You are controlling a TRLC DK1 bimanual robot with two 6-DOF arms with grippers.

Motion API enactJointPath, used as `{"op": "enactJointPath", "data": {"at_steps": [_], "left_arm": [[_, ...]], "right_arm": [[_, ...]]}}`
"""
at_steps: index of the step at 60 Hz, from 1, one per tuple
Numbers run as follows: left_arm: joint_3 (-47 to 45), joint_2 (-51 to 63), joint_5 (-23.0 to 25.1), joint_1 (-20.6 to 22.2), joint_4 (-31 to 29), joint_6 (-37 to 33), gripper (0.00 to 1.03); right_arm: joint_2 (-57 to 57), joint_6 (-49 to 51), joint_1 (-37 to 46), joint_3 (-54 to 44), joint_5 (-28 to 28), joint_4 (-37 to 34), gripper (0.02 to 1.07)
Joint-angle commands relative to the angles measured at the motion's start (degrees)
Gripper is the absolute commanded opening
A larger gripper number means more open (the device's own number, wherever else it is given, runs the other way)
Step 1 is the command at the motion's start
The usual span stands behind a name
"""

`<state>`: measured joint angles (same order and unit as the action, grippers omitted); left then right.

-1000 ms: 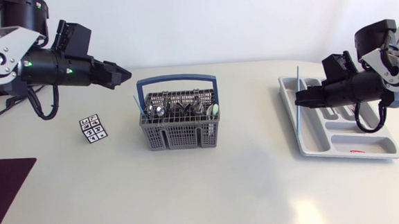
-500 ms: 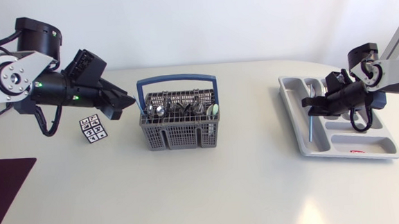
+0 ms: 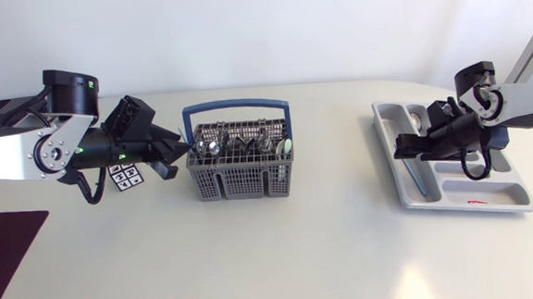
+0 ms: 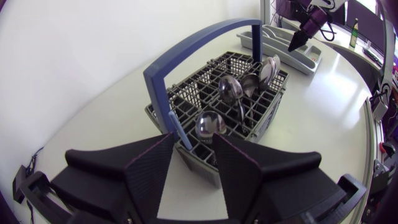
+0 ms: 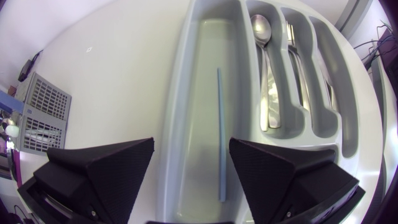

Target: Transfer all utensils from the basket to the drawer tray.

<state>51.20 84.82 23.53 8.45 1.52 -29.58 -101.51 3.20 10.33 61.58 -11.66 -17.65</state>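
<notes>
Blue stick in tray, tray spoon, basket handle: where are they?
blue stick (image 5: 219, 134), right wrist view, its middle.
tray spoon (image 5: 261, 27), right wrist view, its bowl.
basket handle (image 4: 193, 45), left wrist view, top of arch.

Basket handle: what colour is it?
The basket handle is blue, clearest in the left wrist view.

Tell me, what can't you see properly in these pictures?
- Head view: the blue stick in the tray cannot be made out under the right gripper.
- Head and left wrist views: the utensils are sunk in the basket, so there is no sure count.
- Head view: the marked cube is partly covered by the left arm.
</notes>
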Motion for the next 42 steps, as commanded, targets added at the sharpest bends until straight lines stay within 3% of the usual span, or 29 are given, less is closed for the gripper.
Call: {"op": "enactJointPath", "data": {"at_steps": [1,10,24,42], "left_arm": [[-1.98,1.49,0.20,0.69,2.88,2.34,0.39],[-3.04,2.64,0.29,0.78,8.24,4.10,0.26],[-3.65,4.13,0.38,0.96,11.40,5.41,0.06],[-4.09,3.95,1.34,0.43,11.40,8.49,0.04]], "right_arm": [[3.16,-1.18,-1.98,-2.26,0.94,0.07,0.97],[6.94,-1.27,-5.84,-4.37,2.96,0.16,0.97],[10.02,-1.62,-9.80,-5.60,5.33,0.16,0.97],[10.81,-1.71,-12.88,-6.47,6.12,0.16,0.97]]}}
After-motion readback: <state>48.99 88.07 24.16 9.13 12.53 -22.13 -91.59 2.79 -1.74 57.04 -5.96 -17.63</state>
